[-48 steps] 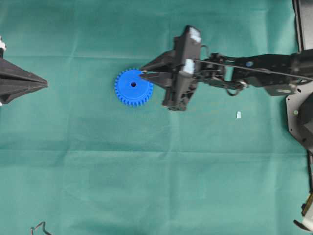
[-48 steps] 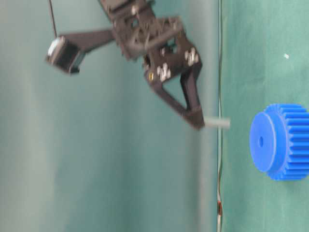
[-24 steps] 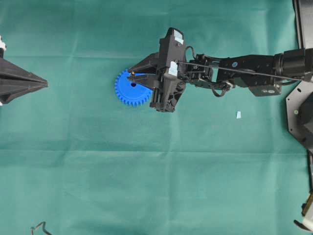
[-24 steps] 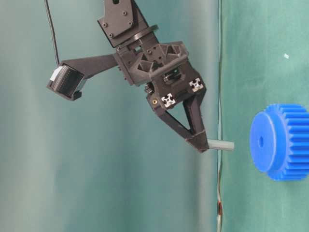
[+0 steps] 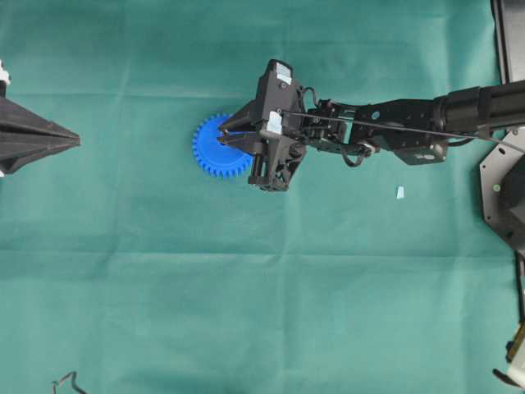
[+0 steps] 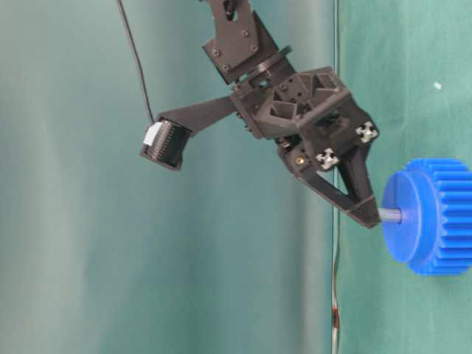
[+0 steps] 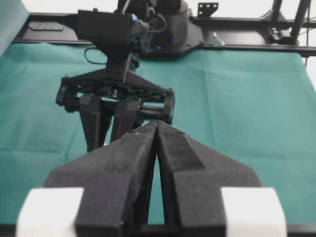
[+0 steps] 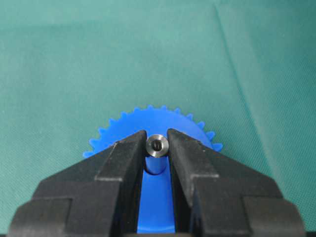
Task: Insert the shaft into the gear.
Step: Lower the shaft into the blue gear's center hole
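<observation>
Far to the left of the working claw, the left claw (image 5: 75,142) sits parked at the edge of the green cloth (image 5: 246,287), its two fingers pressed together with nothing between them; the left wrist view shows the same tight seam.

Moving right, the gear (image 5: 212,152) lies flat on the cloth, directly below the tips of the right claw (image 5: 223,135). That claw pinches the shaft (image 8: 158,146) upright between its fingers (image 8: 126,153), the shiny round end showing just above them in the right wrist view.

A second ago the shaft hung in the air, beside the gear and well above it. Since then the right claw has come over the hub and dropped, and in the table-level view the shaft (image 6: 391,215) now meets the hub face at its centre hole, with only a short silvery length showing between fingertip and plastic. I judge insertion has begun or is about to; how deep the shaft sits cannot be told.
</observation>
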Robot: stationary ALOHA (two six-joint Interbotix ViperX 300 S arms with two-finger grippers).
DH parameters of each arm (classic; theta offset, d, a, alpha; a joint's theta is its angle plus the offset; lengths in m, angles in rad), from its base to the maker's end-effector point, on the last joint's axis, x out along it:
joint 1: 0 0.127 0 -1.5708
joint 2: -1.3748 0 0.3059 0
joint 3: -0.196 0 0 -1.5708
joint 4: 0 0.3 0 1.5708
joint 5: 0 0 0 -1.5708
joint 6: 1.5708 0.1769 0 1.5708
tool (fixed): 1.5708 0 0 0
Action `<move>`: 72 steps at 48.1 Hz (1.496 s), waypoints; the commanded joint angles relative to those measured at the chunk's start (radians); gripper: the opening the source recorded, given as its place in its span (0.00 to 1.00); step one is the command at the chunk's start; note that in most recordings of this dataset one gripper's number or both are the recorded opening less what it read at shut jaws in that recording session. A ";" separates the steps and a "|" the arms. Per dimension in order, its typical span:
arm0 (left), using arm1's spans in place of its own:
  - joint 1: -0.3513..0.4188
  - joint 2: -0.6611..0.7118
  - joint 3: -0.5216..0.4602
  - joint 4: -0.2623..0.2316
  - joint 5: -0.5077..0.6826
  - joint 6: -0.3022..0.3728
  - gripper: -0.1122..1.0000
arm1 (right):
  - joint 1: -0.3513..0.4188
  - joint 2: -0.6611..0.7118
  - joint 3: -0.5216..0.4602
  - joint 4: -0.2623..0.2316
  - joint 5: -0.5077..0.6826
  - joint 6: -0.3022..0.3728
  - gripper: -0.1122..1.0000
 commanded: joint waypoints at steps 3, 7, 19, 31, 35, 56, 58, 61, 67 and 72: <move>0.003 0.005 -0.025 0.003 -0.006 0.002 0.10 | -0.003 -0.002 -0.009 0.005 -0.020 0.003 0.27; 0.003 0.005 -0.025 0.005 -0.006 0.002 0.10 | -0.003 0.005 -0.011 0.006 -0.021 0.003 0.27; 0.003 0.006 -0.025 0.003 -0.005 0.002 0.10 | -0.003 0.020 -0.009 0.008 -0.026 0.005 0.27; 0.003 0.006 -0.025 0.003 0.003 0.002 0.10 | -0.003 0.029 -0.009 0.006 -0.040 0.005 0.27; 0.003 0.006 -0.025 0.003 0.003 0.002 0.10 | -0.003 0.034 -0.011 0.006 -0.040 0.005 0.27; 0.003 0.006 -0.025 0.003 0.006 0.003 0.10 | -0.003 0.037 -0.014 0.009 -0.040 0.006 0.27; 0.003 0.006 -0.025 0.003 0.006 0.003 0.10 | -0.003 0.037 -0.014 0.009 -0.041 0.006 0.30; 0.003 0.005 -0.025 0.003 0.006 0.003 0.10 | -0.003 0.037 -0.014 0.009 -0.041 0.006 0.42; 0.003 0.005 -0.026 0.005 0.006 0.002 0.10 | -0.003 0.034 -0.015 0.011 -0.048 0.006 0.74; 0.003 0.005 -0.026 0.003 0.006 0.002 0.10 | -0.002 0.014 -0.014 0.011 -0.048 0.005 0.92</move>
